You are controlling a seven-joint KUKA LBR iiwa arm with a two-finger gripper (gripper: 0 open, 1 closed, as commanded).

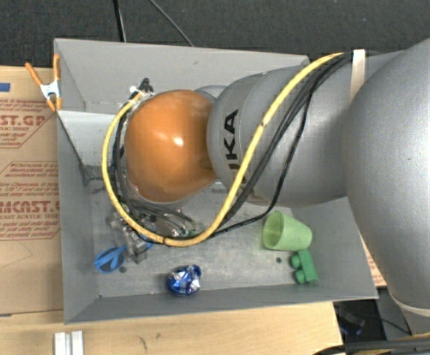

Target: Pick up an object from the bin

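Observation:
My gripper (135, 237) is low in the bin's front left part, mostly hidden under the orange dome and the looped cables. A small flat blue thing (111, 259) lies just to its front left, touching or nearly touching the gripper's lower end. A crumpled blue-and-white ball (183, 279) rests by the front wall, a little to the gripper's right.
A light green cup (286, 231) lies on its side at the front right, with a small dark green toy (304, 266) just in front of it. The arm covers the bin's middle and right. The left wall stands close to the gripper.

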